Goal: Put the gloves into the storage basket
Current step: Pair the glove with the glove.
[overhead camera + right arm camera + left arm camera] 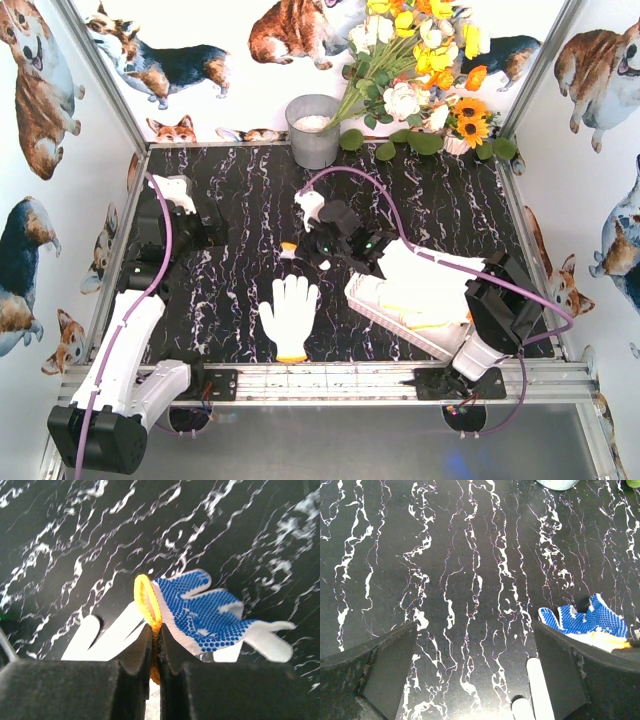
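Bench (240, 200): black marble pattern. A grey bucket (313, 130) stands at 12 o'clock; it is not part of the task.

Storage basket (390, 320): at 4 o'clock on the bench, skewed to the bench edge. It holds a pile of pale gloves (425, 285).

Right arm: reaches from 5 o'clock over the basket to bench centre. The right pincer (155, 635) is clamped tight on the yellow cuff (145, 600) of a blue-dotted glove (200, 612). The rest of that glove trails away from the jaws, dotted palm up. Cannot tell whether it hangs clear of the bench or drags on it.

Left arm: parked at 9 to 10 o'clock. The left pincer (475, 627) is spread wide with nothing between the jaws and mostly bare bench below.

Plain white glove (290, 312): lies flat at 6 o'clock, fingers toward 12, cuff nearest the arm bases. It is apart from the basket and not yet stowed.

Handling, judged: knit gloves are light, limp and not fragile. They will drape and swing, and the fingers could catch on the basket rim. The dotted palm should be grippy. The cuff is the thickest fold, so it is the best place to hold. For the flat glove, pinch at the cuff or bunch the palm.
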